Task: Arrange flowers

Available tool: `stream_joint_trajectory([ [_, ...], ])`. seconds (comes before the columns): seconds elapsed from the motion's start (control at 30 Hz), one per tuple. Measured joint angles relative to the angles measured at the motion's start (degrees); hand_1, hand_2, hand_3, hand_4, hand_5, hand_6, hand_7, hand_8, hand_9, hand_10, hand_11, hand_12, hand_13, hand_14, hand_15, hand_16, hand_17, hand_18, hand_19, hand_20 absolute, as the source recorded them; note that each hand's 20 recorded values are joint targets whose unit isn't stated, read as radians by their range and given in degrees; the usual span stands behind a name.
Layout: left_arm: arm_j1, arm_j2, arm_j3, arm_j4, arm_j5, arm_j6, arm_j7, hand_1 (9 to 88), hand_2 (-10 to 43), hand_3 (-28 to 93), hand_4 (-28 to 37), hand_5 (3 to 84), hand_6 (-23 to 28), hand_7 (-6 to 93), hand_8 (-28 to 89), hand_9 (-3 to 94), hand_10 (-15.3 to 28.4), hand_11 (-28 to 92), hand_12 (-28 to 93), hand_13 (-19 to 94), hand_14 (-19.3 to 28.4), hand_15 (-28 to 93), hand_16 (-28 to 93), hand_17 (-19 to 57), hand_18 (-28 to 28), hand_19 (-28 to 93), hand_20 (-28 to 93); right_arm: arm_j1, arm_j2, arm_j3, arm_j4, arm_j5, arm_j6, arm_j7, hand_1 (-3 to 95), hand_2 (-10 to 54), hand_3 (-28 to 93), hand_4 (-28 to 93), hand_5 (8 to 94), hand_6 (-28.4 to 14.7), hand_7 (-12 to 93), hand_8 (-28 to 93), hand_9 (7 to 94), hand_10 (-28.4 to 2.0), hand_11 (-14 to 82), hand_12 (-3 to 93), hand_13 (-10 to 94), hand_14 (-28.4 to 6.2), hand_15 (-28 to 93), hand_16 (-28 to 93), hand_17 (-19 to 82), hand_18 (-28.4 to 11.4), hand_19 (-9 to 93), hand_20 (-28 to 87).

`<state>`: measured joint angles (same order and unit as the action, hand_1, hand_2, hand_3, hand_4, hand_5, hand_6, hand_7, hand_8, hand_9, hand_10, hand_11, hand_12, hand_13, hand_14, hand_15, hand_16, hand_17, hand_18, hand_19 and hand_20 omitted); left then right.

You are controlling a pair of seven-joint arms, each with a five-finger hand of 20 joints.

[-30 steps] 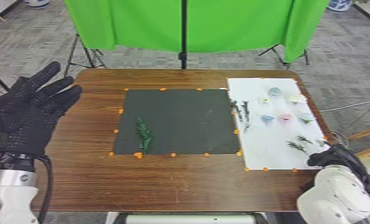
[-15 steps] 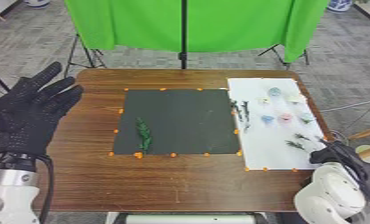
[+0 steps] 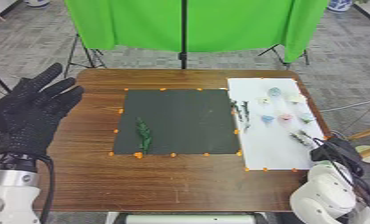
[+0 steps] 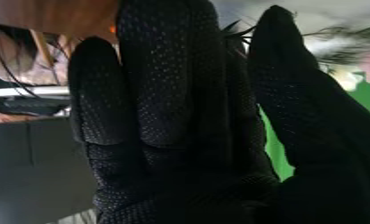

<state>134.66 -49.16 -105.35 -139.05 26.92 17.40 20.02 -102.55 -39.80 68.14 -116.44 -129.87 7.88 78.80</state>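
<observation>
Holds the left hand [image 3: 26,117] at the left of the table [image 3: 181,185], fingers spread. Has the right hand [image 3: 341,154] at the near right part of the white board [image 3: 263,145], fingers mostly side by side, closed in toward the thumb. In the right wrist view, dark sprig tips between thumb and fingers; cannot tell whether pinched. On the board, blue, white and pink flowers [image 3: 285,118], dark stems [image 3: 245,112] along the left side, small sprigs [image 3: 299,137] near the right hand. On the dark mat [image 3: 186,120], one green sprig [image 3: 143,135].
</observation>
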Motion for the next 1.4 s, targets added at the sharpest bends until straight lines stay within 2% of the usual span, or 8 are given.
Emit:
stream_joint_trajectory([
  [0.17,0.11,0.00,-0.08,-0.02,-0.08,0.09,0.05,21.2,8.9,77,-25.8,36.8,10.5,15.8,-10,33.8,21.8,29,12,25,28.4,50,-9,-6.9,28.4,67,-13,0.16,0.04,-0.34,0.46,-0.13,1.58,-0.98,57.9,-9.5,61,-28,85.8,0.6,19,3,93.5,-7.9,22.4,24.0,87,-5.2,52,18,55,-15.9,93,11],
  [0.37,0.49,-0.01,-0.44,-0.10,-0.09,0.20,0.05,21.3,8.9,77,-25.7,36.8,10.5,15.9,-10,33.8,21.8,29,11,25,28.4,50,-9,-6.9,28.4,67,-13,-0.54,0.10,-0.53,0.23,-1.01,6.42,-1.18,56.7,-9.5,65,-28,88.1,0.1,19,4,93.7,-8.4,26.9,22.0,88,-5.1,53,19,55,-17.1,93,20],
  [0.8,1.40,-0.32,-1.94,-0.68,-0.02,0.36,0.00,21.1,8.9,77,-25.7,36.7,10.6,15.8,-10,33.8,21.8,29,11,25,28.4,50,-9,-6.9,28.4,67,-13,1.58,0.75,-0.43,-7.44,-7.62,7.82,-0.12,56.9,-9.5,68,-28,91.0,-0.8,18,7,93.7,-9.3,31.6,20.1,91,-5.5,53,20,57,-17.8,93,25],
  [0.93,1.58,-0.44,-2.64,-0.98,0.11,0.41,-0.37,21.1,8.9,77,-25.7,36.7,10.6,15.7,-10,33.8,21.8,29,11,25,28.4,50,-9,-6.9,28.4,67,-13,7.52,1.10,-5.63,-8.33,-7.40,8.19,-1.36,56.8,-9.5,68,-28,91.2,-0.9,18,8,93.7,-9.4,32.1,20.1,91,-5.5,53,20,57,-17.9,93,26],
  [1.1,1.16,-0.46,-2.86,-1.07,0.32,0.49,-1.35,21.1,8.9,77,-25.6,36.7,10.6,15.7,-10,33.8,21.9,29,11,25,28.4,50,-9,-6.9,28.4,67,-13,19.77,0.60,-18.00,-7.52,-3.35,8.22,-6.89,56.7,-9.5,68,-28,91.2,-0.9,18,8,93.7,-9.4,32.7,19.7,91,-5.6,53,20,57,-18.0,93,27],
  [1.3,-1.80,0.02,-1.64,-0.88,0.67,0.57,-3.12,21.1,8.9,77,-25.6,36.7,10.5,15.7,-10,33.8,21.9,29,11,25,28.4,50,-9,-6.9,28.4,67,-13,35.19,-5.14,-31.93,-1.86,2.19,7.68,-11.48,56.4,-9.5,69,-28,91.1,-0.8,18,8,93.7,-9.4,33.0,19.4,92,-5.6,53,21,57,-18.1,93,27],
  [1.4,-3.04,0.41,-1.48,-0.85,0.88,0.57,-3.98,21.2,8.9,77,-25.6,36.7,10.5,15.7,-10,33.8,21.9,29,11,25,28.4,50,-9,-6.9,28.4,67,-13,41.42,-9.36,-37.10,1.75,3.58,6.76,-12.45,56.3,-9.5,69,-28,91.2,-0.8,18,8,93.7,-9.5,33.7,19.0,92,-5.6,53,21,57,-18.1,93,27],
])
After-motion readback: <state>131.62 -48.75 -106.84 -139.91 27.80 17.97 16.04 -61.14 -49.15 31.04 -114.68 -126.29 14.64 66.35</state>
